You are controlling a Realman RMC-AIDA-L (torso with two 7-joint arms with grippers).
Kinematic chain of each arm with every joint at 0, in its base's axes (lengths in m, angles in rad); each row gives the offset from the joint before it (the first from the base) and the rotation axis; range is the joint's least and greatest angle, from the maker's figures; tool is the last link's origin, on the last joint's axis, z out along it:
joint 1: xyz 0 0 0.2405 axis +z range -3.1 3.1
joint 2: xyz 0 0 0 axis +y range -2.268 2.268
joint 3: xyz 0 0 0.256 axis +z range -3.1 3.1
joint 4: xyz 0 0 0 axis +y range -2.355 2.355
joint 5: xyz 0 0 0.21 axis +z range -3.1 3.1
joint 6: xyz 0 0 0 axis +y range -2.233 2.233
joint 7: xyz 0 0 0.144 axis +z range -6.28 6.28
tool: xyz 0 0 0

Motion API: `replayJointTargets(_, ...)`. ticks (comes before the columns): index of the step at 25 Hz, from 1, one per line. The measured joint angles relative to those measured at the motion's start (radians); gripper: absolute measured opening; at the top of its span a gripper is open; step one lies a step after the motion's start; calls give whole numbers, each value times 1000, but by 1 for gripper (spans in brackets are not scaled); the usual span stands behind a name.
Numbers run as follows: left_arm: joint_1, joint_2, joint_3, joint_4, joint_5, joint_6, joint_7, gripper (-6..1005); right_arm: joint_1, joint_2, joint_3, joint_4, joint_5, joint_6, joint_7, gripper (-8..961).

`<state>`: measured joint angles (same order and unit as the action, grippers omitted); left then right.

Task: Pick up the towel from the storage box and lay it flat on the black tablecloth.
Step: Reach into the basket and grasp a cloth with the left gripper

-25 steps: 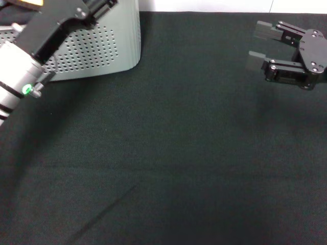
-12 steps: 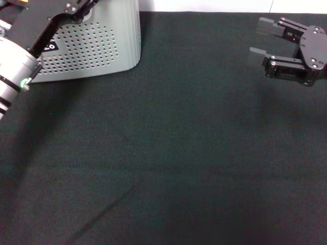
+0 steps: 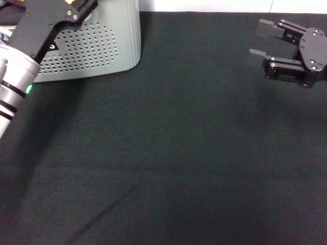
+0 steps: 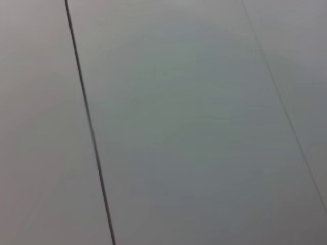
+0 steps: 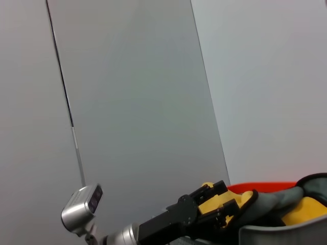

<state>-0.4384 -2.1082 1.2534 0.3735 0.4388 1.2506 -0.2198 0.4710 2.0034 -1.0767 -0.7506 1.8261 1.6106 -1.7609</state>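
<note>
The left arm reaches over the storage box [image 3: 97, 46] at the far left of the surface, its left pincer [image 5: 217, 206] seen from the right wrist view up by yellow fabric next to grey-green fabric, apparently the towel [image 5: 278, 204], with orange and yellow items beside it in the box; whether its fingers are spread or closed cannot be told. At the far right, the right pincer [image 3: 259, 42] hovers above the black tablecloth [image 3: 179, 153] with its fingers spread wide and nothing between them. The left wrist view shows only a pale wall.
</note>
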Motion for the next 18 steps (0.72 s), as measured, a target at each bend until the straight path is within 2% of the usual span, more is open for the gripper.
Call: replayJointTargets(18,6,1,361,-13,-476,-51,357,787,-7,1,0,2,0,4,0,871)
